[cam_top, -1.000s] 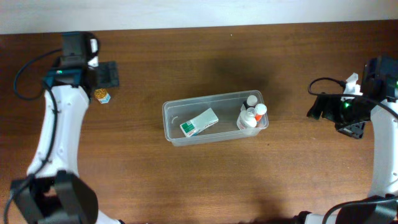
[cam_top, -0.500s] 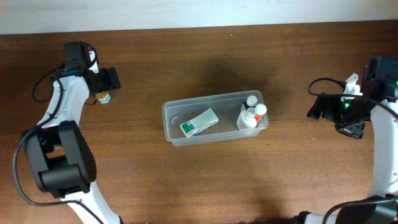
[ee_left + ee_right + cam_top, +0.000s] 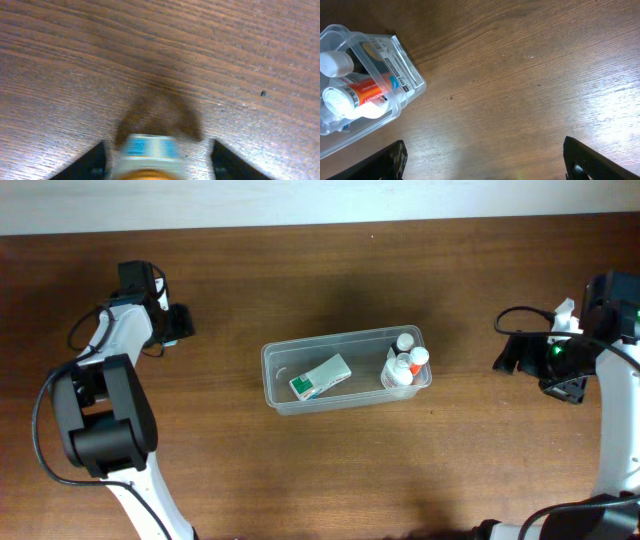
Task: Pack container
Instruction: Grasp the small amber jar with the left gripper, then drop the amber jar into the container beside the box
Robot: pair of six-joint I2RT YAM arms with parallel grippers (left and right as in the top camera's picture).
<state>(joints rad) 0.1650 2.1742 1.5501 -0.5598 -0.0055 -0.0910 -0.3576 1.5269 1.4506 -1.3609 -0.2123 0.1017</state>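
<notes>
The clear container [image 3: 283, 372] lies in the middle of the table, holding a green-and-white box [image 3: 320, 377] and small bottles [image 3: 405, 364]. My left gripper [image 3: 172, 326] is at the far left. In the left wrist view, a small blue-labelled bottle with an orange cap [image 3: 150, 150] sits between the fingers of that gripper [image 3: 159, 162]. The left finger is against it and the right finger stands a little apart; the picture is blurred. The overhead view hides this bottle under the gripper. My right gripper [image 3: 508, 354] hangs wide open and empty [image 3: 492, 165] to the right of the container [image 3: 406, 70].
Cables run from both arms over the table's left and right ends. A pale wall strip borders the far edge of the table. In the right wrist view the container's corner shows an orange-labelled bottle [image 3: 365, 95] and a white cap [image 3: 335, 62].
My left gripper has dropped over the small bottle, which the overhead view now hides, and its jaws have narrowed round it. The right arm has not moved.
</notes>
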